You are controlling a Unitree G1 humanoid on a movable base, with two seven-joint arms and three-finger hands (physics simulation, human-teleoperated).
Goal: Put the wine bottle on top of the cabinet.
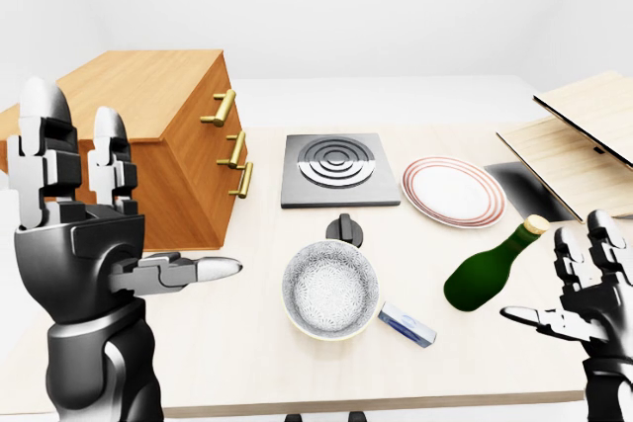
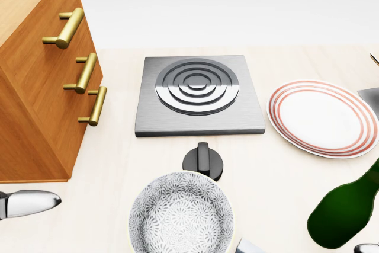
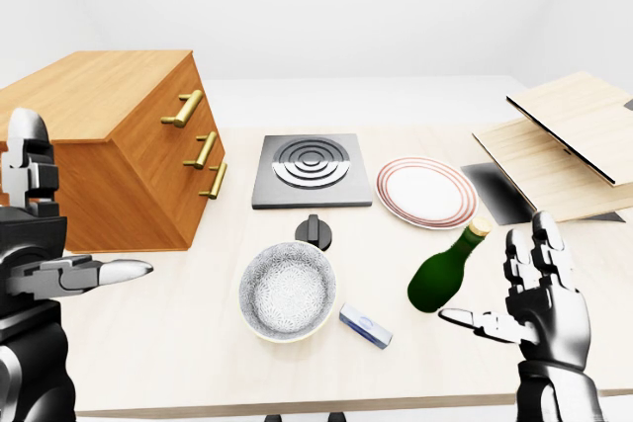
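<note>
A green wine bottle (image 3: 445, 269) with a gold cap lies on its side on the pale table, right of the patterned bowl; it also shows at the head view's bottom right (image 2: 346, 210). The wooden cabinet (image 3: 109, 145) with three brass handles stands at the left, its flat top bare. My right hand (image 3: 524, 308) is open, palm facing left, just below and right of the bottle, not touching it. My left hand (image 1: 99, 244) is open and raised at the left, below the cabinet, thumb (image 1: 193, 269) pointing right.
A patterned bowl (image 3: 288, 291), a black knob (image 3: 314, 229), a square hob plate (image 3: 309, 170), a red-rimmed plate (image 3: 425, 192) and a small blue-white object (image 3: 365, 326) lie on the table. Wooden boards (image 3: 564, 145) lie at the right.
</note>
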